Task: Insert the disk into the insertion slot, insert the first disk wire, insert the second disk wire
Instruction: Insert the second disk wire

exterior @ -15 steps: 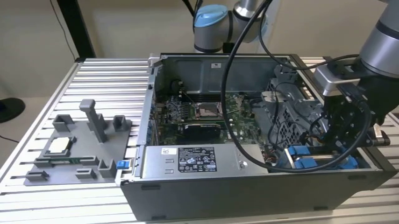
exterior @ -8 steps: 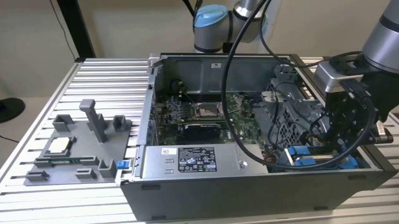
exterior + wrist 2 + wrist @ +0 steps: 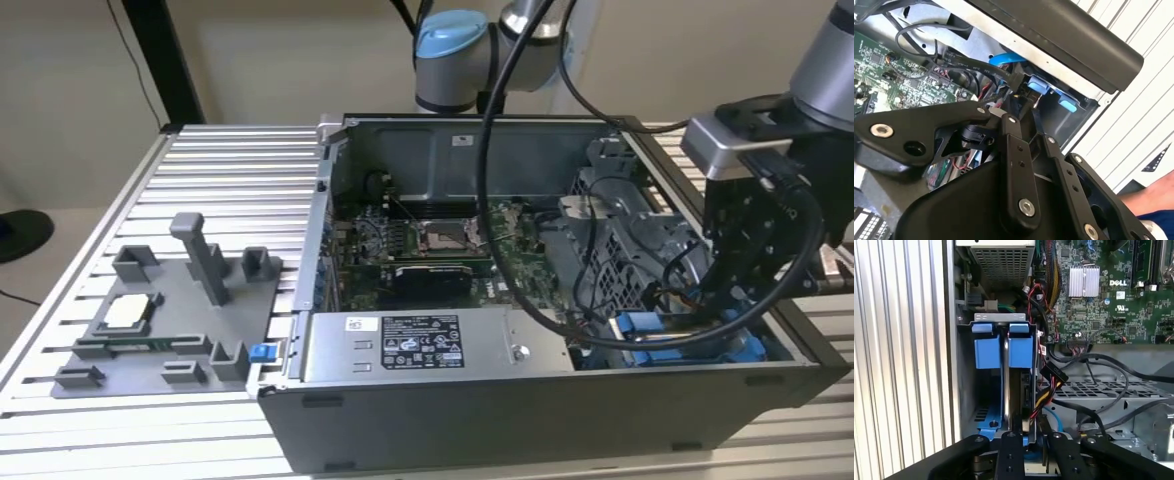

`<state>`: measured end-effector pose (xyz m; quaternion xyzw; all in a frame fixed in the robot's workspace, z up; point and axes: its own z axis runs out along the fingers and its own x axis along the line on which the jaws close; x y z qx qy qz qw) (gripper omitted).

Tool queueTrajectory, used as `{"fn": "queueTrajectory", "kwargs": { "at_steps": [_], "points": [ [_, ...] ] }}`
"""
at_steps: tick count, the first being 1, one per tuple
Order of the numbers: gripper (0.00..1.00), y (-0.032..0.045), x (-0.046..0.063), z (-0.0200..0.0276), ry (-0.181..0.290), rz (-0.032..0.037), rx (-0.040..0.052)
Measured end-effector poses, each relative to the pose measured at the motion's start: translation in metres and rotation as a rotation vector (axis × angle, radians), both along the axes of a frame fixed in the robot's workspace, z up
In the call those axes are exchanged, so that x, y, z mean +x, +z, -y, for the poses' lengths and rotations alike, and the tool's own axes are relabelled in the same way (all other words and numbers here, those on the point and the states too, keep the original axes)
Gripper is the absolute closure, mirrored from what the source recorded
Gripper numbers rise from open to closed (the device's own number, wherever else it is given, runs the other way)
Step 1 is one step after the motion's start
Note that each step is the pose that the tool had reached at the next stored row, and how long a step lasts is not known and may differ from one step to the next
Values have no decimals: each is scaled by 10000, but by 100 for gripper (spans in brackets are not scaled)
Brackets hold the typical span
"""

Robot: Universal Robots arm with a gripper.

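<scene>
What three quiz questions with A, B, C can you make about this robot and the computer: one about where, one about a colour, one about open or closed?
1. Where is the claw?
A) Over the grey holder on the table
B) Down inside the computer case, by the insertion slot
C) High above the table, away from the case

2. What colour are the slot's plastic rails?
A) Red
B) Blue
C) Yellow

3. Is the computer case open or closed?
A) Open
B) Closed with its cover on
C) Wrapped in cloth

Answers:
1 B: the first wrist view shows the claw right by the slot, between the case walls.
2 B: the rails are bright blue in both wrist views.
3 A: the motherboard lies bare in the exterior view.
</scene>
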<state>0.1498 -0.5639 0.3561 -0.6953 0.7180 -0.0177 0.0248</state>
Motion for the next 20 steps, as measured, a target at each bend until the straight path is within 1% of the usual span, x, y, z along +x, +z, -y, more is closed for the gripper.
{"fn": "queueTrajectory", "kwargs": {
  "at_steps": [3, 5, 7, 9, 16, 19, 20],
  "points": [
    [0, 61, 2, 0, 0, -18, 1],
    [0, 100, 9, 0, 0, -49, 0],
    [0, 107, 47, 0, -1, -118, -6],
    [0, 107, 95, -1, -2, -154, -15],
    [0, 108, 243, -28, -13, -222, -90],
    [0, 108, 286, -46, -14, -264, -137],
    [0, 107, 290, -51, -13, -267, -138]
  ]
}}
